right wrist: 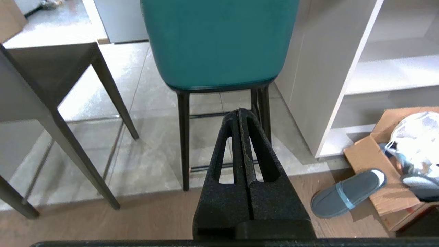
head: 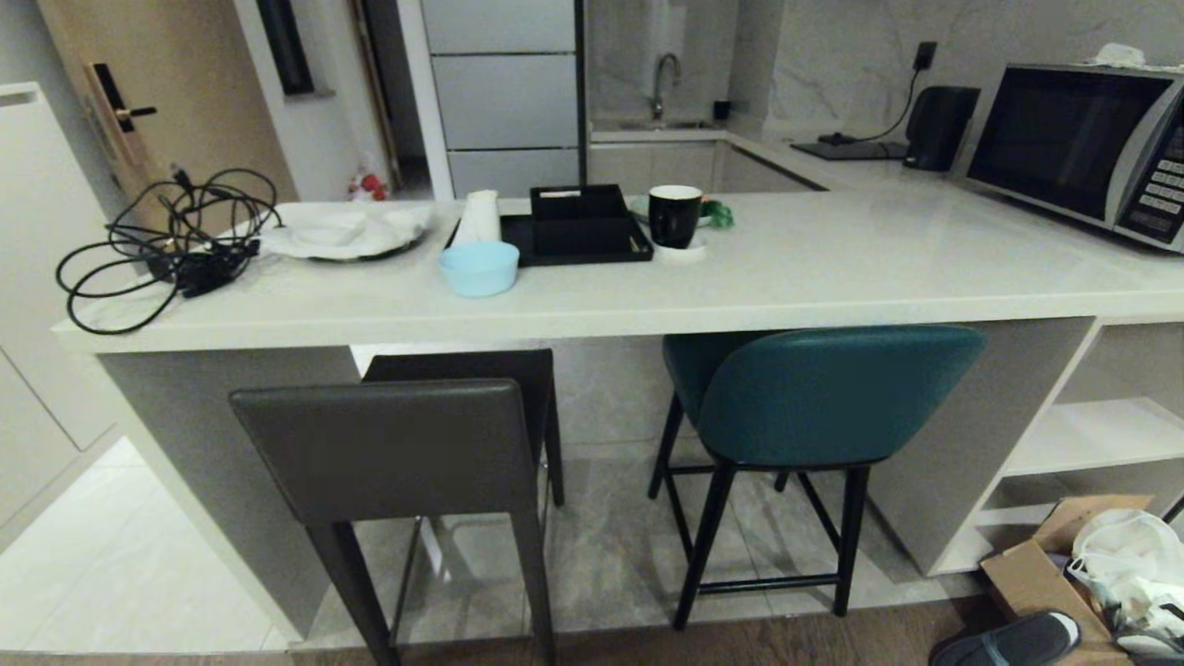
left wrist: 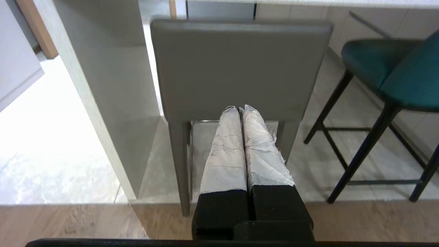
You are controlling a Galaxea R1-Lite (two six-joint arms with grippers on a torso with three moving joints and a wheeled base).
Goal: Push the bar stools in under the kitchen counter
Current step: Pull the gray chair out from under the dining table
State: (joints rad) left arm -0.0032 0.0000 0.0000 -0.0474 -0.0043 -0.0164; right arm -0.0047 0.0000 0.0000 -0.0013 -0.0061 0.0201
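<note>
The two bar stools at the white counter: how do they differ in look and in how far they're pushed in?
The dark grey leather stool has a flat rectangular back and thick grey legs; the teal stool has a rounded, curved back and thin black legs. The grey stool's back stands out clear of the glossy white kitchen counter, nearer the camera; the teal stool's back sits closer to the counter edge. Both have only their seats under the counter.

light: dim, even | floor (left wrist: 41,144) glare | edges bowed | sharp
</note>
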